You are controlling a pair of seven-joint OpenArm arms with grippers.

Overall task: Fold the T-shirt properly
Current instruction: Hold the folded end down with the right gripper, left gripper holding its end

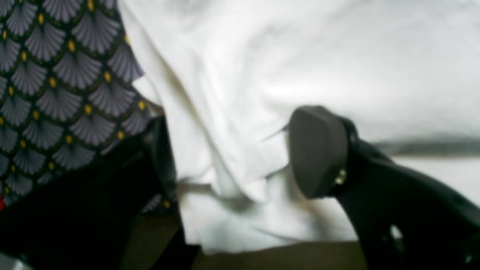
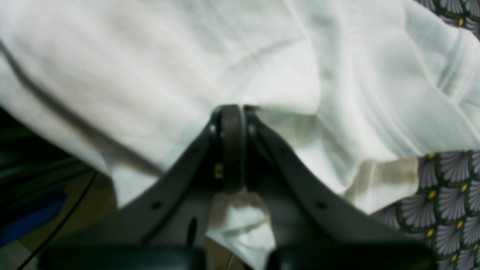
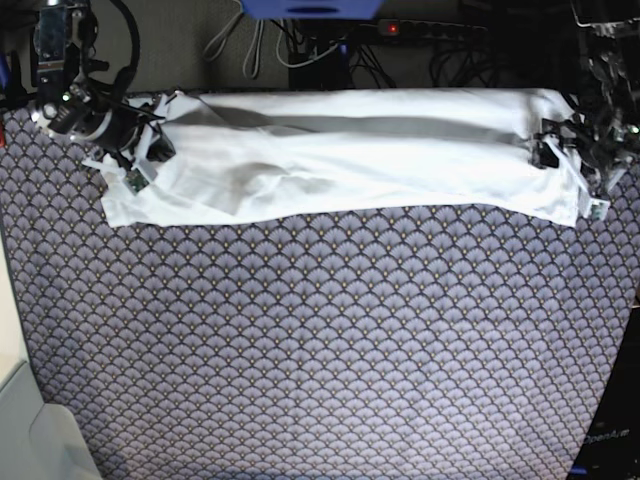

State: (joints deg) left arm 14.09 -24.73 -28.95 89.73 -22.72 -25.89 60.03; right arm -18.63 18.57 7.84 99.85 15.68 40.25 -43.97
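The white T-shirt (image 3: 340,150) lies as a long wrinkled band along the far edge of the table, folded over lengthwise. At its left end in the base view, my right gripper (image 3: 135,150) is shut, and the right wrist view shows its fingertips (image 2: 232,112) pressed together on a fold of the T-shirt (image 2: 150,67). My left gripper (image 3: 560,155) is at the band's right end. In the left wrist view it (image 1: 240,157) stands open, with bunched T-shirt fabric (image 1: 300,56) lying between its two wide-apart fingers (image 1: 318,150).
A cloth with a grey fan-scale pattern (image 3: 330,340) covers the table in front of the shirt. Cables and a power strip (image 3: 420,28) run behind the far edge. A pale bin corner (image 3: 30,430) sits at the near left.
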